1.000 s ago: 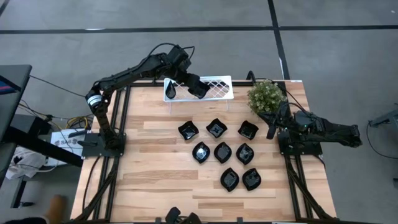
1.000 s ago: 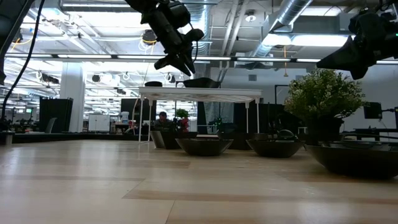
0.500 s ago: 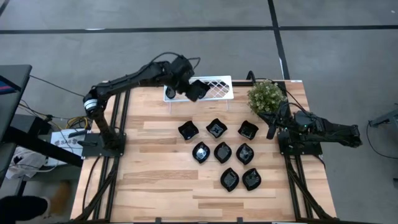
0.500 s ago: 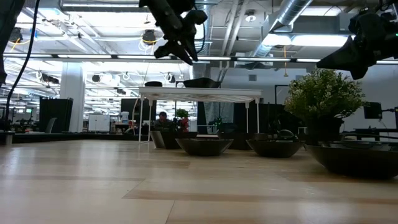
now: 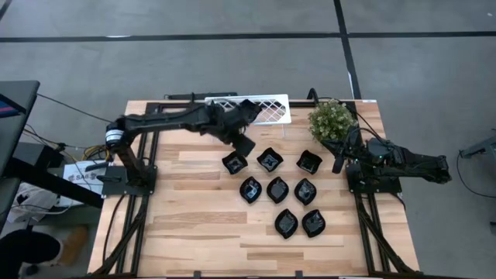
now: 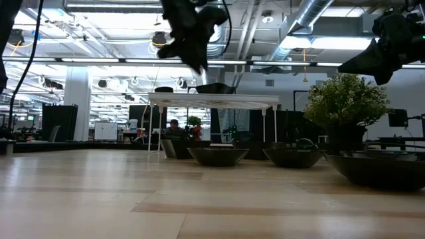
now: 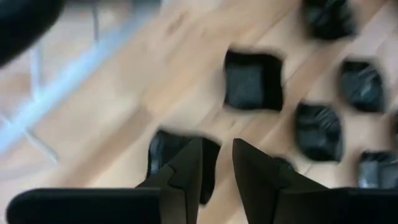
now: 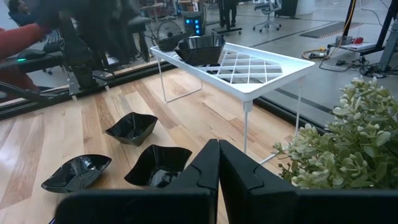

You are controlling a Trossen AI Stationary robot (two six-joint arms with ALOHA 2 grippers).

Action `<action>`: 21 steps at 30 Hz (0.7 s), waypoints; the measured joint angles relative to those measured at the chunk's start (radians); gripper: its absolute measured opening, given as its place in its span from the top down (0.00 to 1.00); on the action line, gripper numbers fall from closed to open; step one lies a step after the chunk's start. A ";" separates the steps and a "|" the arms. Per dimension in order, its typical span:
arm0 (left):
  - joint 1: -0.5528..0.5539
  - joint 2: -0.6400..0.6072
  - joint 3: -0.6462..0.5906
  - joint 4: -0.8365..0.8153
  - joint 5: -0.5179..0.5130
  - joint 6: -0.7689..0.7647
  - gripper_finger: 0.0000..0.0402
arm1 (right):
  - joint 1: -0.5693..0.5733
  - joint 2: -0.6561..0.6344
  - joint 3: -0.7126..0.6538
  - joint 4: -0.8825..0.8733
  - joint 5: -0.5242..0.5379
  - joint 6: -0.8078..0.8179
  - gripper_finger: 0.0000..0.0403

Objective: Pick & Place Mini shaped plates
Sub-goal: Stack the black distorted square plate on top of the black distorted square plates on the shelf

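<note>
Several glossy black mini shaped plates lie flat on the wooden table, among them a wavy square one (image 5: 234,163) at the group's far left. My left gripper (image 5: 245,146) hangs well above that plate (image 7: 177,163), pointing steeply down. It is open, with a narrow gap and nothing between its fingers (image 7: 186,171). Two more black plates (image 8: 199,48) sit on top of the white lattice rack (image 5: 267,108) at the far edge. My right gripper (image 8: 217,163) is shut and holds nothing. It waits at the table's right edge next to the plant.
A small green bushy plant (image 5: 332,120) stands at the far right, close to my right arm. The rack stands on thin legs (image 6: 212,99) along the far edge. Bare wood lies at the near and left parts of the table (image 5: 186,225).
My left gripper has swung from above the rack toward the table's near edge and slightly down. It now hangs over the far-left plate of the group on the table. The plates have not moved.
</note>
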 joint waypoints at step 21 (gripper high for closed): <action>-0.007 -0.001 -0.463 0.163 0.046 -0.213 0.52 | 0.000 0.000 0.000 0.000 0.000 0.000 1.00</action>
